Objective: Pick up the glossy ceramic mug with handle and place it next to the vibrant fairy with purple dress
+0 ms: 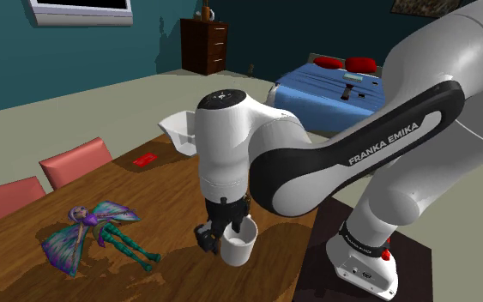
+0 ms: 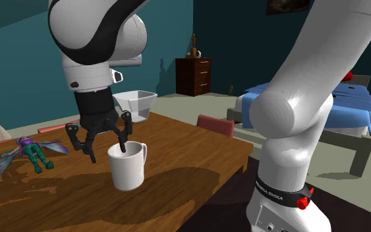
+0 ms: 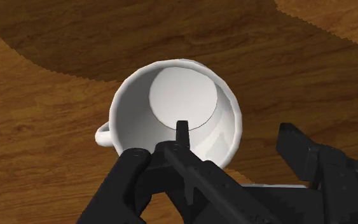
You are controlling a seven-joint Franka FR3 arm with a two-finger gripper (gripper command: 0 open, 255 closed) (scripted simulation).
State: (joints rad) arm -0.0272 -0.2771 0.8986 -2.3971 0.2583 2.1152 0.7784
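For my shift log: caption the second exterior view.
Open tool straddles rim of white mug on wooden table, fairy lying nearby.

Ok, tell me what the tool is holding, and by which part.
Nothing is held. The tool is open: one finger reaches inside the white mug, the other stands outside its wall, so the rim is straddled, not clasped.

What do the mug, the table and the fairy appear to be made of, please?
Mug: plain white, smooth, softly shaded; possibly glazed ceramic, but plastic would look alike. Table: brown grain streaks, so wood or veneer, matt. Fairy: flat bright purple and teal colours; perhaps painted plastic, uncertain.
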